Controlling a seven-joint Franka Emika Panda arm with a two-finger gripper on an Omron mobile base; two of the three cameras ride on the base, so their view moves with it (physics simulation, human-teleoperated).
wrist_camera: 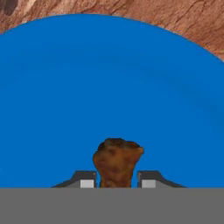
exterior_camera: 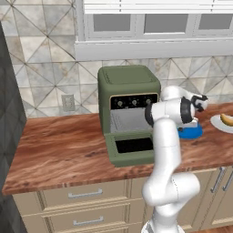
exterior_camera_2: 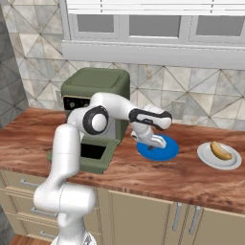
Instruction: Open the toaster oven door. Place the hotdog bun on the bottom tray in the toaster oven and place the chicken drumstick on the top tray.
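The olive-green toaster oven stands at the back of the wooden counter. Its toaster oven door is dropped open and lies flat in front. To its right is a blue plate. My gripper is lowered onto this plate, and its two fingertips stand either side of the brown chicken drumstick, with a gap on each side. The hotdog bun lies on a white plate further right.
A window with blinds and a tiled backsplash rise behind the counter. Drawers and cupboard doors run below its front edge. A dark tiled side wall borders the counter on the left.
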